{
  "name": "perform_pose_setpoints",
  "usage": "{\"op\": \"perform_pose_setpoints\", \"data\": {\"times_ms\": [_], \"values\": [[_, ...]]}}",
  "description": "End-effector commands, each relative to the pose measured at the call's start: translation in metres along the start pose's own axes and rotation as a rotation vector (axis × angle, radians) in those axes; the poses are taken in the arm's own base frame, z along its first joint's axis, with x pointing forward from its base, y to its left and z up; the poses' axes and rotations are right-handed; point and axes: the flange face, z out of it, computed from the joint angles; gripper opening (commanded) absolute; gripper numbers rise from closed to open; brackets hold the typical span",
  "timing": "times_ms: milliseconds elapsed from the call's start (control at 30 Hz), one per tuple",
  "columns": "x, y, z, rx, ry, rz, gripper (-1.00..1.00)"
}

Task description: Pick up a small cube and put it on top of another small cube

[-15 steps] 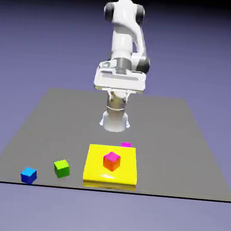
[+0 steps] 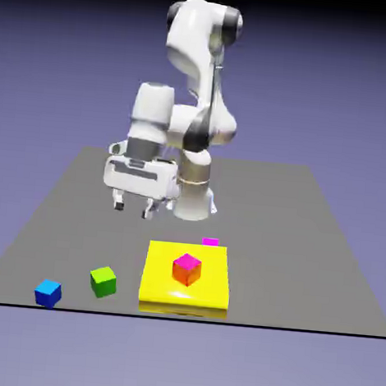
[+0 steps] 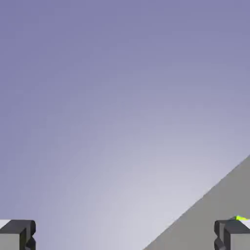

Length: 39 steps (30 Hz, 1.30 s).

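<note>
Gripper (image 2: 134,208) spread wide, holding nothing, well apart from blue cube (image 2: 48,292)

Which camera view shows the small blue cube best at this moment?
The exterior view: the small blue cube sits whole and unobstructed on the grey table, near its front edge, left of the green cube. The hand view shows only backdrop and a table corner, no blue cube.

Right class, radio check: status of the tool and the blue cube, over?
Tool open, empty, above the table. Small blue cube near the front edge, untouched. Green cube beside it, apart. Nothing in the way.
</note>
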Motion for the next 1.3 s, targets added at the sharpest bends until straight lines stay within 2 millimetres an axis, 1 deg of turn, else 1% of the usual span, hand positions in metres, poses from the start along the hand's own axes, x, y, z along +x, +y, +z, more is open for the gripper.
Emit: {"op": "perform_pose_setpoints", "data": {"times_ms": [0,133,267,367,500,533,567,700,733,767,900,1067,1167,1267], "values": [[0.006,-0.003,0.011,-0.025,-0.004,0.049,0.0],[0.051,-0.006,0.057,-0.127,-0.004,0.284,0.0],[0.098,0.001,0.104,-0.226,-0.001,0.525,0.0],[0.134,0.013,0.14,-0.3,0.003,0.709,0.0],[0.182,0.037,0.186,-0.398,0.011,0.958,0.0],[0.188,0.041,0.192,-0.41,0.012,0.99,0.0],[0.188,0.041,0.192,-0.41,0.012,0.99,0.0],[0.177,0.066,0.256,-0.41,0.012,0.99,0.0],[0.177,0.066,0.257,-0.41,0.012,0.99,-1.0],[0.177,0.066,0.257,-0.41,0.012,0.99,-1.0],[0.187,0.041,0.191,-0.41,0.011,0.989,-1.0],[0.137,0.05,0.154,-0.418,-0.019,0.84,-1.0],[0.108,0.061,0.132,-0.422,-0.034,0.754,-1.0],[0.08,0.076,0.112,-0.426,-0.046,0.669,-1.0]]}}
